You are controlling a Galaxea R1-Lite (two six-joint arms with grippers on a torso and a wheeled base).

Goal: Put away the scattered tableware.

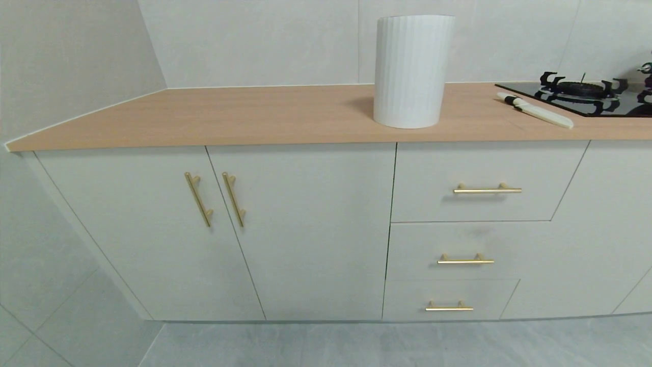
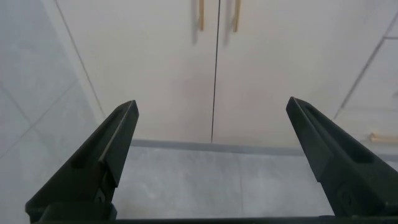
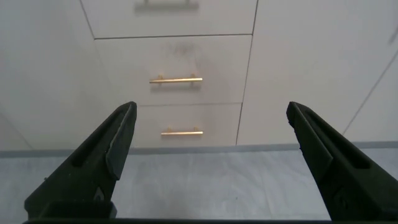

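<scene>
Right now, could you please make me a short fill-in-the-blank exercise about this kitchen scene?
1. The white ribbed container stands upright on the wooden ____.
2. The knife lies beside the black ____.
3. To the right of the two cabinet doors are ____ drawers, all shut.
4. The left gripper and the right gripper are both ____, holding nothing.

Missing words: countertop; stove; three; open.

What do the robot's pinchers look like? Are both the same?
Yes, they match. The left gripper and the right gripper each have two black fingers. The fingers are long and flat-sided and get narrower toward the tips, like wedges. No cables or markings show on them.
</scene>
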